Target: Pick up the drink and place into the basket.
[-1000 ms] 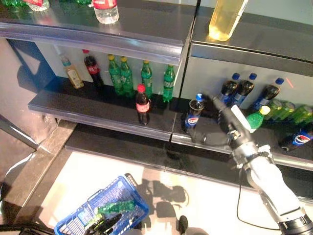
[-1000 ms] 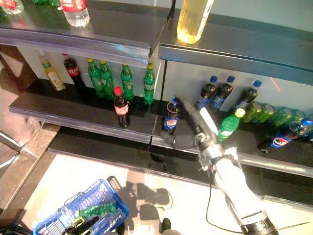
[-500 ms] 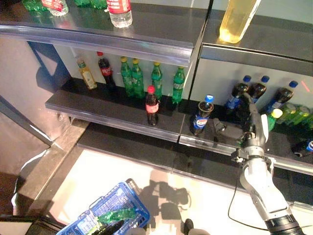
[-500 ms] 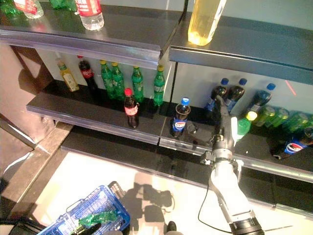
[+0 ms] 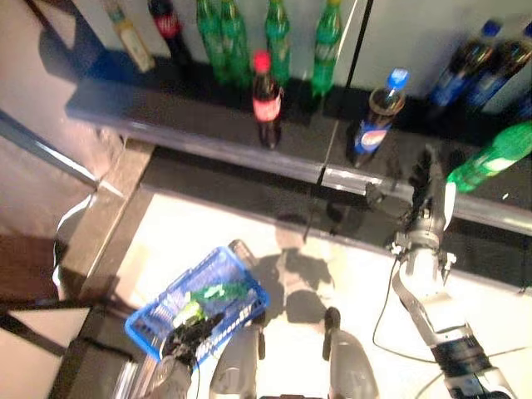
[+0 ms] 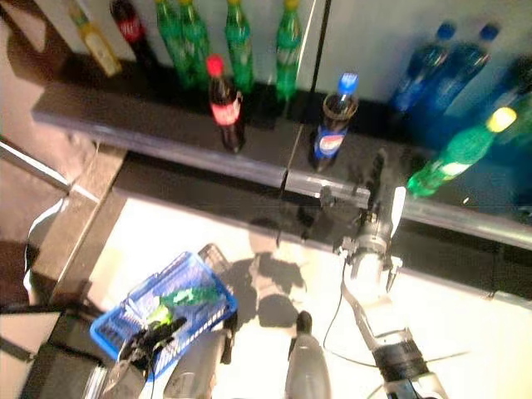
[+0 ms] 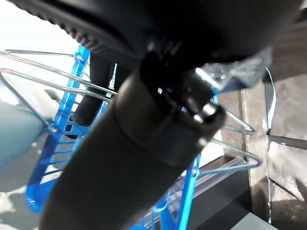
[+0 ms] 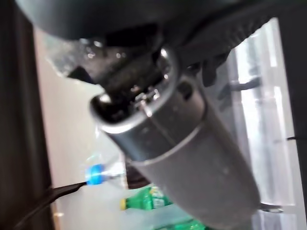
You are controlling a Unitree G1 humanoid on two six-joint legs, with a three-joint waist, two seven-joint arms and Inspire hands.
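In the left eye view the right hand (image 5: 425, 184) is raised at the near edge of the dark lower shelf (image 5: 208, 125), its fingers straight and holding nothing, just right of and nearer than the blue-capped dark cola bottle with a blue label (image 5: 372, 116), which stands upright on the shelf, apart from the hand; a green plastic bottle (image 5: 492, 155) stands just right of the fingers, and a red-capped cola bottle with a red label (image 5: 266, 98) stands further left in front of a row of green bottles (image 5: 274, 29); label print is too blurred to read. In the right eye view the left hand (image 6: 143, 344) has its fingers curled on the near rim of the blue plastic basket with wire handles (image 6: 166, 309) on the pale floor, a green bottle inside (image 6: 187, 295). The left wrist view shows the basket's blue wall and wire handles past the dark hand. The right wrist view shows the hand's own dark bulk, and beyond it a blue cap and a green bottle
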